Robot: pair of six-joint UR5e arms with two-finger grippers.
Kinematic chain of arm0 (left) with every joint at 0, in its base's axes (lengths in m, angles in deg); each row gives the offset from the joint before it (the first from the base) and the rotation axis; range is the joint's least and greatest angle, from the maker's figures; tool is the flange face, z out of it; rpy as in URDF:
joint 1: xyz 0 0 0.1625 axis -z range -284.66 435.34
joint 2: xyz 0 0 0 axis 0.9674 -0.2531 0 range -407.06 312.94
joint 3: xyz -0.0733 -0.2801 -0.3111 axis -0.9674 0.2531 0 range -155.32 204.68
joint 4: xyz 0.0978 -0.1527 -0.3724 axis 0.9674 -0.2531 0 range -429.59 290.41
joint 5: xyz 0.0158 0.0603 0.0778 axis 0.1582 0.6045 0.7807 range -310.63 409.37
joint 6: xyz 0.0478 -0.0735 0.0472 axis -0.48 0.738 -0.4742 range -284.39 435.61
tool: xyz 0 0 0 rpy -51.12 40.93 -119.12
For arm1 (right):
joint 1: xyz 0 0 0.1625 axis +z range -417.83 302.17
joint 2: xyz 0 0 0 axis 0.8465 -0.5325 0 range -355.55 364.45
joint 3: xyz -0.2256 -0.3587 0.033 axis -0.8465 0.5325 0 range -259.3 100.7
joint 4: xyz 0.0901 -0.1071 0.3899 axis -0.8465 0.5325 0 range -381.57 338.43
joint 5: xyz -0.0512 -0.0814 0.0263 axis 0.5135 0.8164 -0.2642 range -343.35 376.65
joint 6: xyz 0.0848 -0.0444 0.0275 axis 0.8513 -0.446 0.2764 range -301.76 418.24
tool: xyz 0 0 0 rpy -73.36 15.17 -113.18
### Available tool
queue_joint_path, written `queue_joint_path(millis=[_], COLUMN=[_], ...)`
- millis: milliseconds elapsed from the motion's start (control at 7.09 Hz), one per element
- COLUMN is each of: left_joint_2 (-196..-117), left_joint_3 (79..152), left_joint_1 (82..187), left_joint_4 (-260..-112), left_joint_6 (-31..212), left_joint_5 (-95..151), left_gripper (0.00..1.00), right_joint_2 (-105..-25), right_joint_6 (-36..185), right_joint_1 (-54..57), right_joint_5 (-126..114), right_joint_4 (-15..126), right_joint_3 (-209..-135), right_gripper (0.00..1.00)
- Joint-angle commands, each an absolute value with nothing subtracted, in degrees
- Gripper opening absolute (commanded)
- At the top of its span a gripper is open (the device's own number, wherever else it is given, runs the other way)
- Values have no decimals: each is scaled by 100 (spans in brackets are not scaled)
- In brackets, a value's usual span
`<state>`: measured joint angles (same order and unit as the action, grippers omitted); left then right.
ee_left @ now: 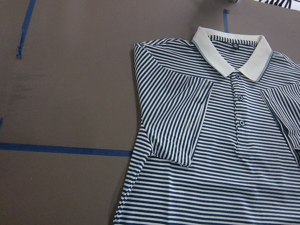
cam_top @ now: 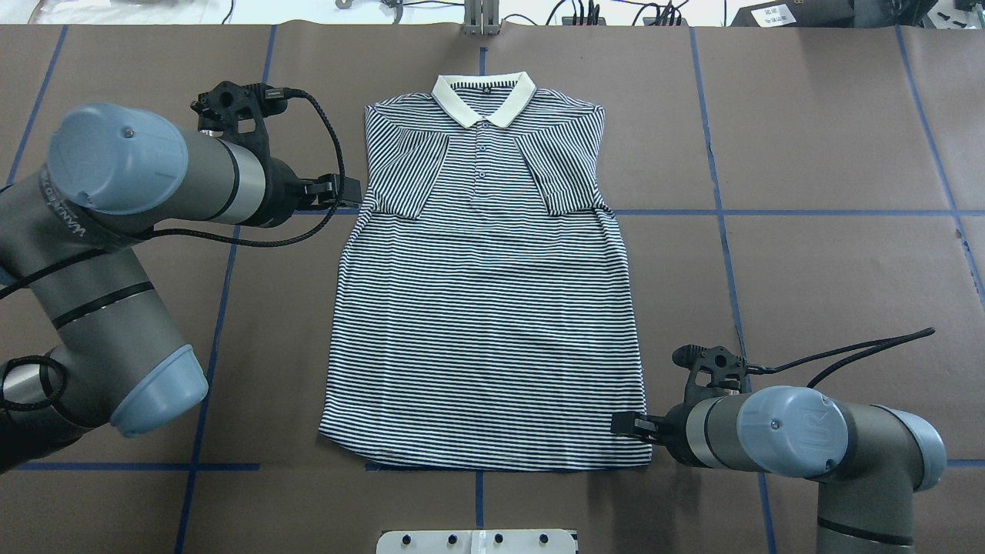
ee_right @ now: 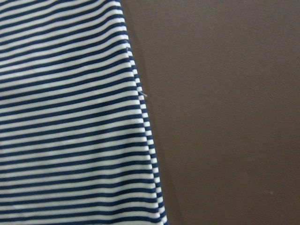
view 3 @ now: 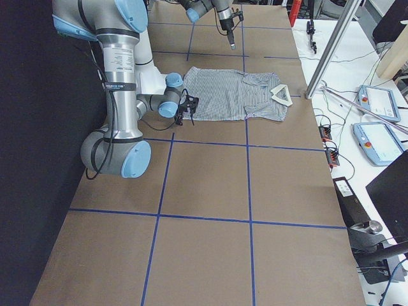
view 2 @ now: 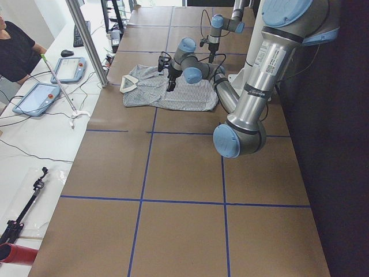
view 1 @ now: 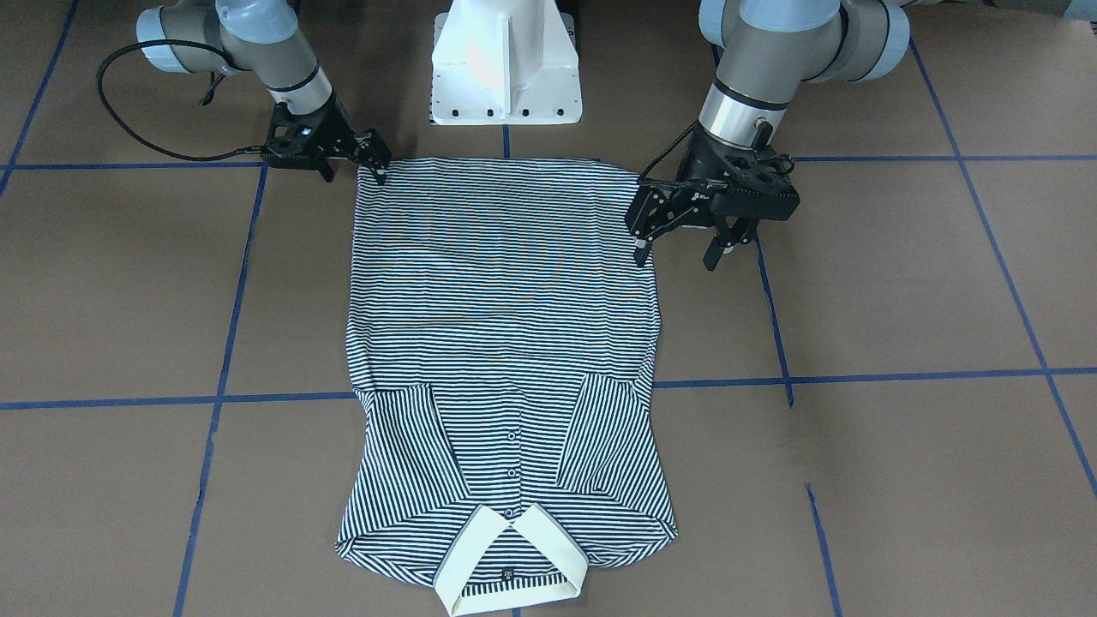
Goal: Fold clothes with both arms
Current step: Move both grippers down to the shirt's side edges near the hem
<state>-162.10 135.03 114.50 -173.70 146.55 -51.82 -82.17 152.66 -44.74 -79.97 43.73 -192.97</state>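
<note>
1. From my station, the left arm [cam_top: 115, 231] reaches in from the overhead view's left side. The left gripper [view 1: 677, 253] hangs above the table, off the cloth, with its fingers spread wide and nothing between them. In the front-facing view it sits over the shirt's side edge on that arm's side.
2. The polo shirt [cam_top: 485, 323] lies flat and face up in the middle of the brown table [cam_top: 808, 154], crossing one of the blue tape lines [cam_top: 769, 211]. The sleeve on the left arm's side [cam_top: 404, 173] is folded in over the chest.
3. The cream collar [cam_top: 483, 98] is at the far end, away from the robot, with the buttoned placket [cam_top: 481, 158] running down from it. The hem [cam_top: 492, 462] is nearest the white pedestal [view 1: 506, 60].
4. The other sleeve [cam_top: 565, 173] is folded in over the chest too.
5. The right arm [cam_top: 800, 438] comes in low from the right. The right gripper [view 1: 354, 167] is down at the hem corner on its side, one fingertip [view 1: 380, 174] touching the corner's edge. Its fingers look parted and not closed on fabric, though the angle is poor and I can't be sure. That wrist's camera shows the shirt's side edge lying flat on the table.
</note>
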Motion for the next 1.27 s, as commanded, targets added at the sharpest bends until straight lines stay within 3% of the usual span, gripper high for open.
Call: queue_joint_path(millis=[0,141,282,564,705,1128], left_joint_2=[-16255,-16272,-16272,-16255,-16263,-16272], left_joint_3=[13507,13507,13515,13542,13542,13533], left_joint_1=[11445,11445,11445,11445,11445,11445], left_joint_4=[-17322,-17313,-17313,-17313,-17313,-17304], left_joint_6=[14654,14654,14654,14654,14654,14645], left_joint_5=[-5179,-5179,-5179,-5179,-5188,-5188], left_gripper=[100,100,100,100,100,100], right_joint_2=[-8151,-8055,-8010,-8010,-8018,-8027], right_joint_6=[15281,15289,15290,15281,15281,15281], right_joint_1=[-4578,-4622,-4623,-4614,-4605,-4579], right_joint_5=[-7959,-7950,-7950,-8002,-8011,-8011], right_joint_4=[4662,4794,4839,4839,4839,4848], right_joint_3=[-19364,-19365,-19365,-19391,-19400,-19522], right_gripper=[100,100,91,24,3,0])
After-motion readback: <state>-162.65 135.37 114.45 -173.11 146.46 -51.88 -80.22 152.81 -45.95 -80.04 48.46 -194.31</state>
